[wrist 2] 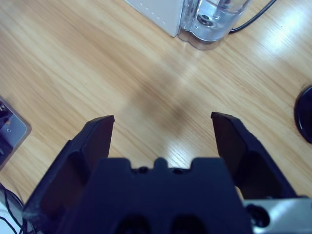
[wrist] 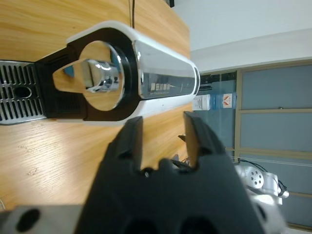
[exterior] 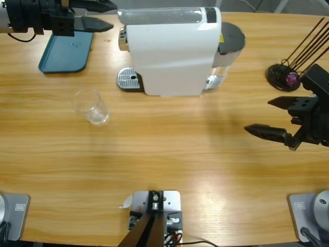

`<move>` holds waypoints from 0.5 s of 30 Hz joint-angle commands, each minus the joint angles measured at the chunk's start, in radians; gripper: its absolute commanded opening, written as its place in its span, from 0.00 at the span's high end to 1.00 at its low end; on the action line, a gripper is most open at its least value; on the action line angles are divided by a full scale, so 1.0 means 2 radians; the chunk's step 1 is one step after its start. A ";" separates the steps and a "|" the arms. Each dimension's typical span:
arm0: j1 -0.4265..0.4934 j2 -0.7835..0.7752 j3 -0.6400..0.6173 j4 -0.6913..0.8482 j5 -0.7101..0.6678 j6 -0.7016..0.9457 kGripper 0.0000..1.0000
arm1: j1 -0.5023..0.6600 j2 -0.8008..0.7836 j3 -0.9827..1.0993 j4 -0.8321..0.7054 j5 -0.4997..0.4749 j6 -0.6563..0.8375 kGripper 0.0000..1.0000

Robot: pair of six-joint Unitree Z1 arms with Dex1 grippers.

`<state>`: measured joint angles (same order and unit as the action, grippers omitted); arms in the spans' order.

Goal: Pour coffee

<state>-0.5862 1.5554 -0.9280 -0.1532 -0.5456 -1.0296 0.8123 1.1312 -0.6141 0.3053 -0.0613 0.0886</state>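
The white coffee machine (exterior: 169, 51) stands at the back middle of the table, its drip tray (exterior: 128, 80) facing left. In the left wrist view its chrome spout (wrist: 97, 80) sits above the grid (wrist: 17, 92). A clear glass cup (exterior: 91, 107) stands left of the tray and in front of it; no coffee is in view in it. My left gripper (exterior: 112, 15) (wrist: 163, 134) hovers open at the machine's upper left, pointing at its front. My right gripper (exterior: 258, 116) (wrist 2: 162, 126) hangs open over bare wood to the right, holding nothing.
A teal tray (exterior: 67, 51) lies at the back left under the left arm. A black wire rack (exterior: 288, 74) with a purple capsule stands at the right edge. The machine's clear water tank (wrist 2: 214, 19) and grey rear (exterior: 231, 38) face the right arm.
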 commanded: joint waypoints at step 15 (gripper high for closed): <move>0.020 0.041 -0.031 -0.007 0.004 0.002 0.52 | 0.002 -0.009 0.006 -0.004 -0.002 0.004 0.15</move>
<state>-0.5539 1.5737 -0.9730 -0.1603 -0.5437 -1.0295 0.8123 1.1312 -0.6141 0.3053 -0.0613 0.0886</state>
